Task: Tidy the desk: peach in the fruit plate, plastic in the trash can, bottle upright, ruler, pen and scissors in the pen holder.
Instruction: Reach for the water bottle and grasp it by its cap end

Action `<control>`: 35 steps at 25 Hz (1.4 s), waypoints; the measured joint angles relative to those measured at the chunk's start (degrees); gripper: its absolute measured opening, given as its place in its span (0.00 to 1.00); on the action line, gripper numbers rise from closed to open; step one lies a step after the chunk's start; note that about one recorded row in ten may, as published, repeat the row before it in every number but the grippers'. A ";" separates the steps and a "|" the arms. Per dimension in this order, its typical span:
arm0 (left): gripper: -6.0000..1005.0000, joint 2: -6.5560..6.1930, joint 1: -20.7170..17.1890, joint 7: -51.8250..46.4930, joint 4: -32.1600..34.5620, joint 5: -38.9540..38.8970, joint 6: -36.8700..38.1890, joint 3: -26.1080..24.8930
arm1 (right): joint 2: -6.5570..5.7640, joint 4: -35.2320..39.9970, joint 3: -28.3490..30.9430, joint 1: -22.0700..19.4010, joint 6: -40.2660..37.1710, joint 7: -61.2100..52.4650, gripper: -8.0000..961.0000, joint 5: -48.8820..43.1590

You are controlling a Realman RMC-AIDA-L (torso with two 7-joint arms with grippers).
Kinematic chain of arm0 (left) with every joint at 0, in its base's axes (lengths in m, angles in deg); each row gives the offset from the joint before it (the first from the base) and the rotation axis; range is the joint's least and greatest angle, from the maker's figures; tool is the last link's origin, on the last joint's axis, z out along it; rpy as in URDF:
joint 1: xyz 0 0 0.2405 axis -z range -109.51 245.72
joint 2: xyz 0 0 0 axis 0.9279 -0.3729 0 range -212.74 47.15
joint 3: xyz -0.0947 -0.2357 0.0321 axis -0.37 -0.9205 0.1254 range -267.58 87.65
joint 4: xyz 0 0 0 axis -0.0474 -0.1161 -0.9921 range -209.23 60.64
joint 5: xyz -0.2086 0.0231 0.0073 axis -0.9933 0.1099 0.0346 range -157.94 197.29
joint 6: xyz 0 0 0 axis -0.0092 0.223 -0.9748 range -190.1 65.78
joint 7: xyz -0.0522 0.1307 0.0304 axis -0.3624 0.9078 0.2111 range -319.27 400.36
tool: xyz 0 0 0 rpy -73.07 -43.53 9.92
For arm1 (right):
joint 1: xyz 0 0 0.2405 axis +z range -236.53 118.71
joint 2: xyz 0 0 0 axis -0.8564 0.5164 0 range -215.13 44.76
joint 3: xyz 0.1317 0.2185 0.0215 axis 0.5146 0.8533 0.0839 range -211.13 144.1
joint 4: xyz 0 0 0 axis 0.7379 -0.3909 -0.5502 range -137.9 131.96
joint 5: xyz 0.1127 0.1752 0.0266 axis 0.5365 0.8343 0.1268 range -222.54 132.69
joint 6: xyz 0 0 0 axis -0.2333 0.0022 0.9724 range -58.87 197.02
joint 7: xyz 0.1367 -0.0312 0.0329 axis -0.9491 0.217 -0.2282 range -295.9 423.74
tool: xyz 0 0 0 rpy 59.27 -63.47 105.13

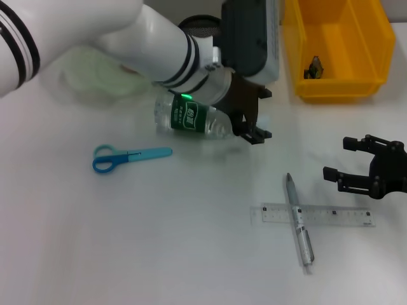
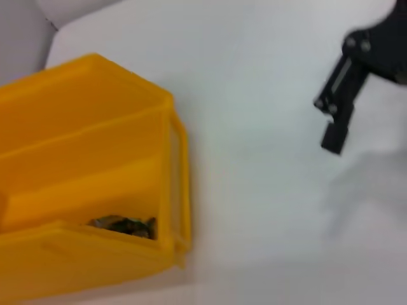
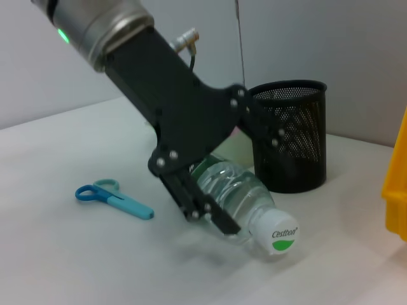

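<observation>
- Pen (image 1: 299,220): lies nearest the robot on the tabletop (image 1: 159,254), crossing over the ruler (image 1: 318,215). Its long axis runs near-to-far; the ruler's runs left-to-right.
- Right end effector (image 1: 346,164): hovers just beyond and to the right of the pen and ruler, fingers spread apart, holding nothing. It is the nearer arm to those two items.
- Scissors (image 1: 129,157): lie flat on the left side, blade cover pointing right, well apart from both end effectors.
- Bottle (image 1: 189,116): lies on its side mid-table. In the right wrist view its cap (image 3: 275,233) points toward the right side of the tabletop, so the long axis runs roughly left-to-right with the base toward the left.
- Left end effector (image 1: 253,130): positioned at the bottle's neck end, fingers straddling the shoulder just behind the cap. The fingers appear to be closed on the bottle, with the cap end slightly raised off the surface.
- Judgement: the step in hand is standing the bottle upright. The move turns on swinging the cap end upward about the base, so the grip near the neck must not slip on the smooth plastic.
- Plate (image 1: 95,73): sits far left, mostly hidden by the left arm; the peach is not visible.
- Holder (image 3: 291,134): stands just behind the bottle.
- Trash can (image 1: 337,44): stands far right, with a small dark scrap inside.
</observation>
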 joint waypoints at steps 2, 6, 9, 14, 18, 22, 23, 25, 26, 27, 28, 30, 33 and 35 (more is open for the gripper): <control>0.75 0.00 -0.28 -0.01 -0.03 0.04 -1.58 1.89 | -0.03 0.01 0.00 0.05 -0.04 -0.11 0.87 0.00; 0.75 0.00 -0.80 0.00 0.00 0.06 -4.25 4.63 | -0.04 0.05 0.00 0.07 -0.11 -0.15 0.87 0.00; 0.74 0.00 -1.26 0.11 0.01 0.07 -6.52 7.10 | -0.04 0.10 0.00 0.23 -0.11 -0.18 0.87 0.00; 0.74 0.00 -1.54 0.29 -0.42 0.15 -8.55 8.76 | 0.10 0.10 0.00 0.52 -0.02 -0.21 0.87 0.00; 0.73 0.00 -1.75 0.64 -0.62 0.19 -8.60 9.21 | 0.31 0.02 0.00 0.95 0.01 -0.23 0.87 0.04; 0.73 0.00 -1.94 0.66 -0.62 0.19 -9.60 11.05 | 0.44 -0.02 0.00 1.28 0.04 -0.26 0.87 0.08; 0.73 0.00 -2.06 0.65 -0.62 0.19 -9.94 11.46 | 0.44 -0.08 0.00 1.42 0.04 -0.27 0.87 0.11; 0.72 0.00 -2.35 0.64 -0.63 0.19 -10.35 12.03 | 0.45 -0.19 0.00 1.64 0.06 -0.31 0.87 0.13; 0.71 0.00 -2.35 0.64 -0.63 0.19 -10.35 12.03 | 0.46 -0.24 0.00 1.77 0.08 -0.33 0.87 0.13; 0.70 0.00 -2.44 0.53 -0.63 0.18 -10.66 12.38 | 0.50 -0.28 0.00 1.89 0.27 -0.36 0.87 0.11; 0.70 0.00 -2.44 0.53 -0.63 0.18 -10.66 12.38 | 0.50 -0.28 0.00 1.89 0.27 -0.36 0.87 0.11; 0.68 0.00 -2.51 0.48 -0.62 0.18 -11.00 12.64 | 0.64 -0.30 0.00 1.99 0.48 -0.37 0.87 0.07; 0.66 0.00 -2.51 0.34 -0.46 0.17 -10.92 12.77 | 0.67 -0.32 0.00 2.03 0.49 -0.36 0.87 0.07; 0.64 0.00 -2.60 0.18 -0.05 0.17 -10.58 13.00 | 0.67 -0.33 0.00 2.03 0.49 -0.37 0.87 0.14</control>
